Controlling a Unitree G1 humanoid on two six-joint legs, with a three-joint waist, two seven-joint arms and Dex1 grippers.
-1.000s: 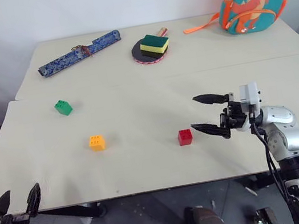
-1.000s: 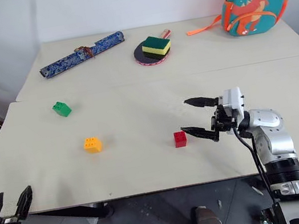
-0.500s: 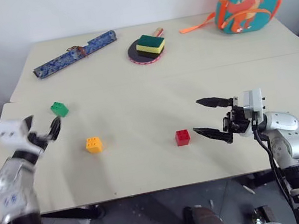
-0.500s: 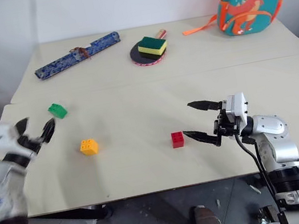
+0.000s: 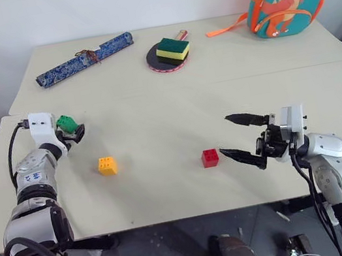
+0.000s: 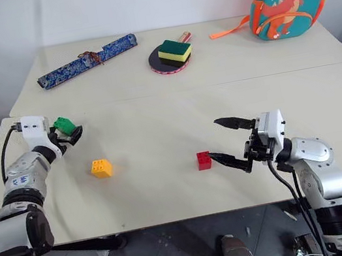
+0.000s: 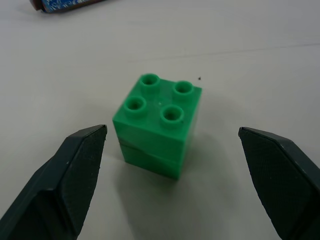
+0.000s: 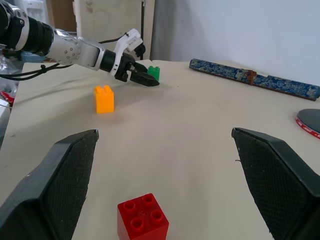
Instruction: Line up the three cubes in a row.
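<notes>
Reaching across from the table's near-left edge, where it was hanging a second ago, the left gripper [image 5: 73, 129] is now bracketing the small green studded plastic cube [image 7: 159, 122] on the near beige table [image 5: 170, 198]. Its two black fingers [image 7: 65, 185] are standing wide apart, one on each side of the block with clear gaps, so nothing is being held yet. I judge this to be the opening move of the task: the green block is the farthest out of line, and a squeeze would secure it.

The right gripper [image 5: 249, 137] is hanging just beside the small red studded plastic cube [image 5: 210, 157], jaws spread wide and empty, having barely shifted over the same second. The yellow-orange studded plastic cube [image 5: 107, 166] is sitting between the other two, well apart from both; the three are not yet forming a row.

From the head cameras, the left fingers are partly covering the green block, and contact is hard to judge; the left wrist view is showing the gaps plainly. The right wrist view is showing the red block [image 8: 144, 217] low between its own fingers, with the left gripper [image 8: 142, 79] at the green one beyond.
</notes>
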